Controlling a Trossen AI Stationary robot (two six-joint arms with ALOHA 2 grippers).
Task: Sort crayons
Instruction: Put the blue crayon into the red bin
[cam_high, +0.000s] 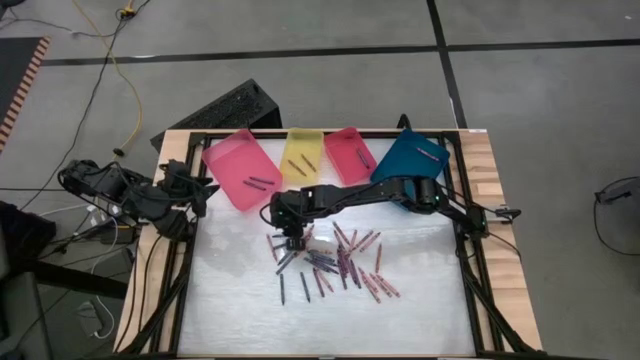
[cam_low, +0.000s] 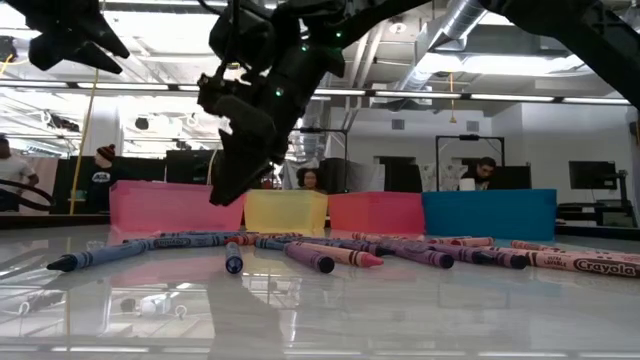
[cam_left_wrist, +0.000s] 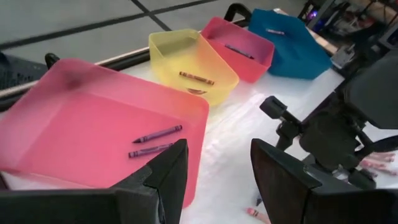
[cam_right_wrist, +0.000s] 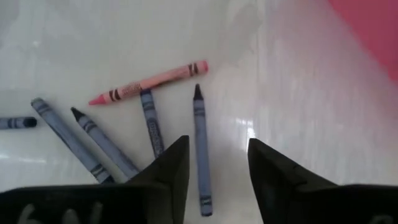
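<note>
The right gripper (cam_right_wrist: 217, 168) is held open and empty just above the crayons (cam_high: 335, 262) scattered mid-table. A neighbouring stick could be nudged or pinched along, since they lie crowded. The left gripper (cam_left_wrist: 217, 180) is parked open beside the pink tray (cam_left_wrist: 74, 124), where two crayons are kept; few are seen in the others.

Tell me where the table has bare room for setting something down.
Free: the near strip of the table below the crayons, and the stretch right of them. Crowded: the centre, where the right pincer hangs open, and the far edge with the trays.
</note>
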